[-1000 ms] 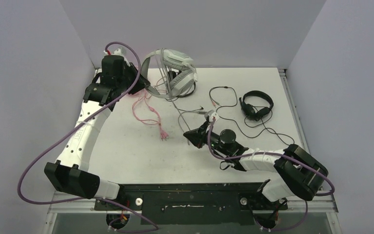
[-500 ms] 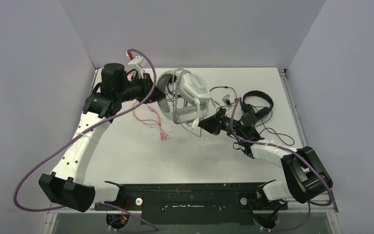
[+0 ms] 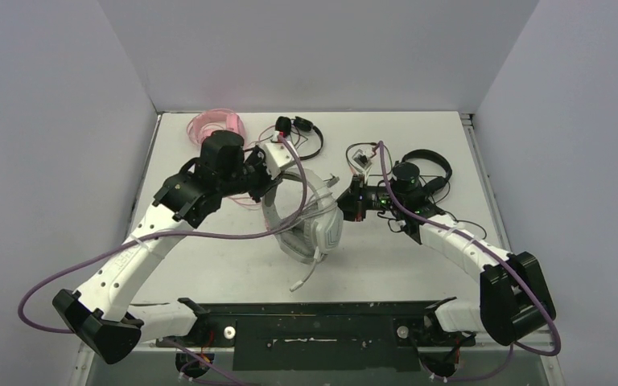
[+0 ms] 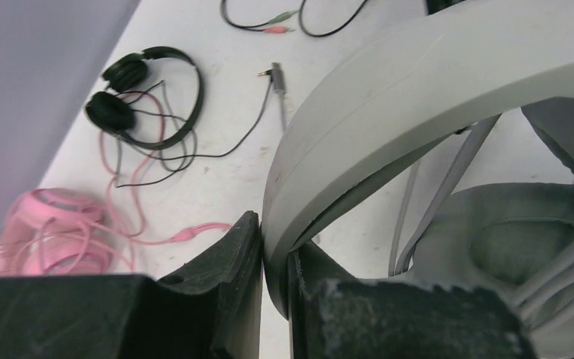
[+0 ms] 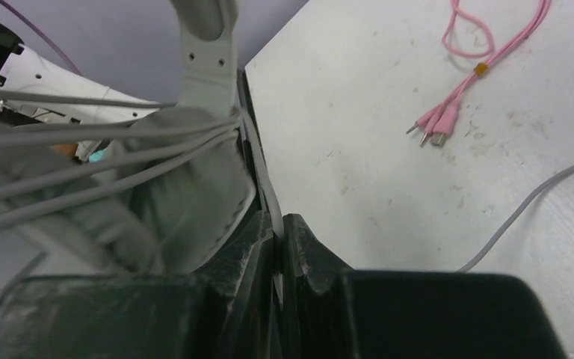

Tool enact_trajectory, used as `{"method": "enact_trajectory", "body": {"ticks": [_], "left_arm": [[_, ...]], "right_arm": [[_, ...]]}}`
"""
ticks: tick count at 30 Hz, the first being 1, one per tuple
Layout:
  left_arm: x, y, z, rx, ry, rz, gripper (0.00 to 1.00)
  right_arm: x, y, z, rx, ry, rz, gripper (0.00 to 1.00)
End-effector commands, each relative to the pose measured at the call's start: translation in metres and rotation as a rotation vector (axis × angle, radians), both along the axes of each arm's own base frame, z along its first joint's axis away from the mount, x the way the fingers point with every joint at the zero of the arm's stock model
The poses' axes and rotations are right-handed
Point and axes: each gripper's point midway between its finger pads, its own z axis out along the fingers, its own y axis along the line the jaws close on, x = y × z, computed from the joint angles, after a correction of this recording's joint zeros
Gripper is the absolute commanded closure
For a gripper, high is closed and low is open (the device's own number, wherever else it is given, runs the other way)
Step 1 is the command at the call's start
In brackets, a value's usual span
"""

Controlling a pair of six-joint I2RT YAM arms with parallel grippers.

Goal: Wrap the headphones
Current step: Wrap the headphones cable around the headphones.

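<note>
Grey-white headset (image 3: 312, 229) is being held between both grippers: the left gripper (image 4: 275, 262) is clamping its headband (image 4: 418, 82), while the right gripper (image 5: 279, 232) is pinching its grey cable (image 5: 263, 176) just ahead, beside the earcup. A hard tug is likely risking the thin cable slipping free and the wound turns loosening.

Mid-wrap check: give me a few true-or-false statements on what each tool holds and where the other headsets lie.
1. The left tool is clamped on the headband of the white-grey headset. True.
2. The right tool is open and holds nothing. False: it is shut on the grey cable beside an ear cup.
3. The pink headset lies at the far-left corner of the table. True.
4. Both small black headsets lie side by side on the right. False: one black headset lies near the pink one at the far edge, and the second black headset is on the right.
</note>
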Motion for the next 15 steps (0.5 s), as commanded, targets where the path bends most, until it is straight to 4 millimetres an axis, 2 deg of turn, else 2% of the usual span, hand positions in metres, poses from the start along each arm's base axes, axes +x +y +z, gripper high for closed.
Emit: {"method": "enact_trajectory", "body": {"ticks": [1,7,11,15], "left_arm": [[0.024,0.032,0.023,0.178,-0.278,0.084,1.00],[0.032,0.037,0.056,0.250,-0.532,0.051,1.00],[0.025,0.035,0.065,0.318,-0.666,-0.056,1.00],[0.024,0.031,0.073,0.287,-0.699,-0.062,1.00]], "right_arm": [[-0.017,-0.006,0.016,-0.003,-0.003,0.077,1.00],[-0.037,0.003,0.011,0.010,0.045,0.196,0.98],[-0.045,0.012,0.006,0.009,0.079,0.277,0.94],[-0.046,0.018,0.005,0.004,0.077,0.298,0.92]]}}
